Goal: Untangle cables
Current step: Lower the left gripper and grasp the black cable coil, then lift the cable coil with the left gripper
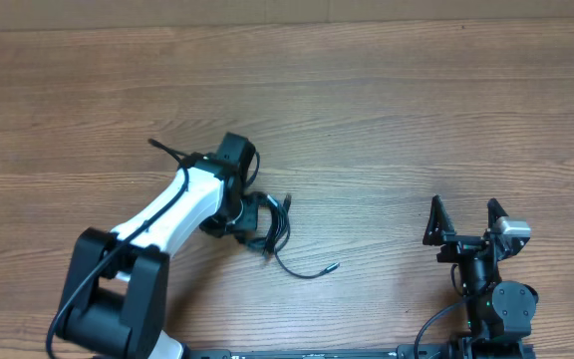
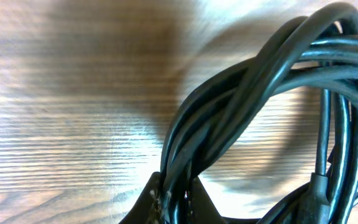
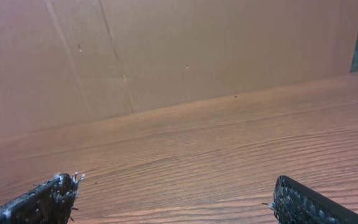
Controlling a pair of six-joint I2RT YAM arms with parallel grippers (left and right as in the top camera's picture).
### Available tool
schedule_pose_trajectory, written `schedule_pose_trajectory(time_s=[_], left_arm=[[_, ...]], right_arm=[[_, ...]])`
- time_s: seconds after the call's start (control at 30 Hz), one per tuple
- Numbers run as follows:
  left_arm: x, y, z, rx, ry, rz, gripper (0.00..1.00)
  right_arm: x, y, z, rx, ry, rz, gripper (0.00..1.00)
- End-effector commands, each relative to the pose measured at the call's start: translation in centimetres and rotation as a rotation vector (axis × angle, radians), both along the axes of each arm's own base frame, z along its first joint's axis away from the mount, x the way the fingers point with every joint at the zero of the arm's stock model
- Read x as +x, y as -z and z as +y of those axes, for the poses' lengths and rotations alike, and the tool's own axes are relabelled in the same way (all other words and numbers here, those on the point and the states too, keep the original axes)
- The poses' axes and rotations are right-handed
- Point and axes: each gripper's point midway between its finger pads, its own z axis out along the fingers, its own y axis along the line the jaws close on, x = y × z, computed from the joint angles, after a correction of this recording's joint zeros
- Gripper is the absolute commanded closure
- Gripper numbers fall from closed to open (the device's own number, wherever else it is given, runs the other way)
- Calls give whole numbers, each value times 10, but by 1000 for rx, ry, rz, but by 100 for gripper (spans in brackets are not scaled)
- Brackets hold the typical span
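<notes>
**Two cables, one bundle: held on the left, free tail toward the right**

1. Location of the work. The cables [image 1: 274,227] lie on the table [image 1: 417,100] as one tangled bundle, left of centre and closer to the near edge than to the far edge. The bundle's long axis runs roughly from the near edge to the far edge. One loose tail leaves its near end and trails toward the near right corner, ending in a plug tip [image 1: 333,266] that lies flat on the wood.

2. Left gripper [image 1: 251,213]. It sits at the left side of the bundle. In the left wrist view several strands of the cables [image 2: 253,93] pass down between the fingertips [image 2: 146,202], which appear closed on them with almost no gap. Judgement: the bundle is pinned, not yet separated.

3. Right gripper [image 1: 464,225]. It stands near the near right corner, well apart from the bundle. The right wrist view shows the right gripper [image 3: 176,183] spread wide with only bare table between its fingers; it holds nothing.

4. Governing relation. The free tail points from the bundle toward the right gripper, so the plug tip is the part of the cables nearest the free arm. The left arm is nearer the bundle itself. Judgement: any pull to open the tangle depends on the right arm travelling toward the left edge to reach that tail, while the left grip anchors the coil.
</notes>
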Motion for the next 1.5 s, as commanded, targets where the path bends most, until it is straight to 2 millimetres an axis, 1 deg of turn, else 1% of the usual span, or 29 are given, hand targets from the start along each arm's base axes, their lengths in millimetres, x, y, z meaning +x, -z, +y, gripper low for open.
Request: schedule_pose_trajectory(time_s=[0.0,0.1,0.23,0.4,0.5,0.57,0.6,0.7,0.77,0.87,0.97,1.1,1.13,1.17,1.2,1.23,1.27,1.3,1.33,1.37,1.4,1.43,1.47], left_arm=[[25,-46,-12,-71,18,-141,96],[21,-55,-10,-74,22,-153,96],[15,-69,-7,-71,95,-164,96],[13,-103,-7,-85,121,-216,96],[15,-118,-14,-134,123,-260,96],[16,-122,-23,-192,88,-261,96],[16,-122,-27,-216,44,-249,96],[16,-116,-26,-229,-179,-195,96],[13,-108,-24,-226,-371,-140,96],[4,-91,-23,-205,-653,-41,96],[-7,-69,-23,-148,-872,44,96],[-20,-42,-26,-61,-1038,129,96],[-22,-36,-28,-45,-1049,142,96],[-21,-31,-32,-43,-1036,150,91],[-20,-26,-40,-55,-1001,162,75],[-18,-23,-44,-68,-960,162,61],[-15,-19,-52,-101,-868,160,43],[-11,-17,-58,-135,-769,151,28],[-6,-17,-65,-182,-624,134,15],[-3,-18,-73,-234,-472,114,4],[1,-21,-78,-283,-349,91,0],[6,-26,-81,-325,-241,66,0],[10,-32,-81,-346,-177,50,0]], right_arm=[[0,3,-2,-2,10,2,0],[0,3,-2,-2,10,2,0],[0,3,-2,-2,10,2,0],[0,3,-2,-2,10,2,0],[0,3,-2,-2,10,2,0],[0,3,-2,-2,10,2,0],[0,3,-2,-2,10,2,0],[0,3,-2,-2,10,2,0],[0,3,-2,-2,10,2,0],[0,3,-2,-2,10,2,0],[0,3,-2,-2,10,2,0],[0,3,-2,-2,10,2,0],[0,3,-2,-2,10,2,0],[0,3,-2,-2,10,2,0],[0,3,-2,-2,10,2,0],[0,3,-2,-2,10,2,0],[0,3,-2,-2,10,2,0],[0,3,-2,-2,10,2,0],[0,3,-2,-2,10,2,0],[0,3,-2,-2,10,2,0],[0,3,-2,-2,10,2,0],[0,3,-2,-2,10,2,0],[0,3,-2,-2,10,2,0]])
